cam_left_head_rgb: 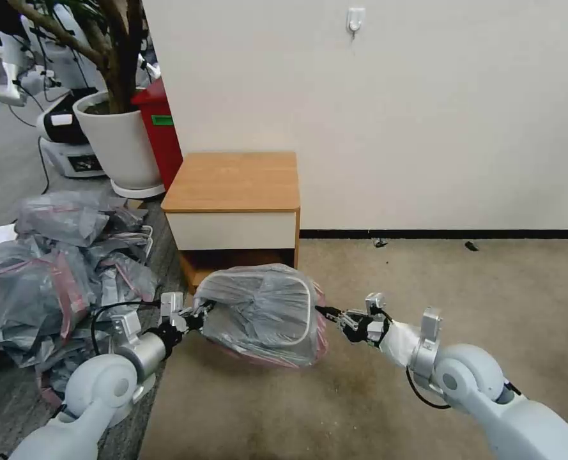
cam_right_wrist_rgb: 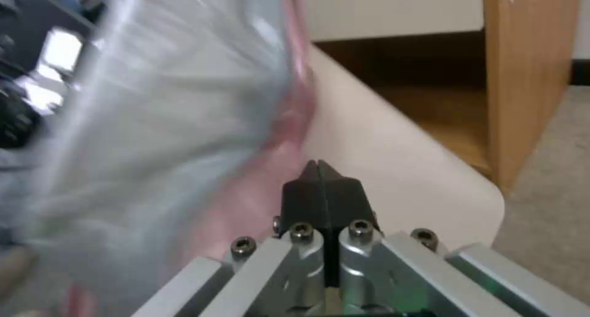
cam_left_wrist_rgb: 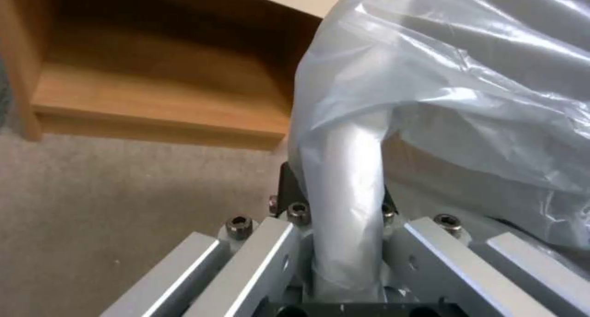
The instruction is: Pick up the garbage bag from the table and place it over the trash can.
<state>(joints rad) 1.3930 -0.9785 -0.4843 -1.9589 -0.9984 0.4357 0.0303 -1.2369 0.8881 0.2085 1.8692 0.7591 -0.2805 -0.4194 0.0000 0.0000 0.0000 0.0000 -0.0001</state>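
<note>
On the carpet at 6 o'clock from the one table [cam_left_head_rgb: 232, 182], one garbage bag [cam_left_head_rgb: 264, 313] drapes the one trash can [cam_right_wrist_rgb: 393, 155]. The left gripper [cam_left_head_rgb: 197, 311] clenches the bag at 9 o'clock; the right gripper [cam_left_head_rgb: 328, 314] sits at 3 o'clock, pinched closed on nothing.

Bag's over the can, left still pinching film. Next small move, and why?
Probably open the right gripper to take the bag's rim. The garbage bag already drapes over the trash can below the table, and a pinched strand runs between the left fingers. The right gripper is shut, beside the pink rim, apparently holding nothing.
</note>
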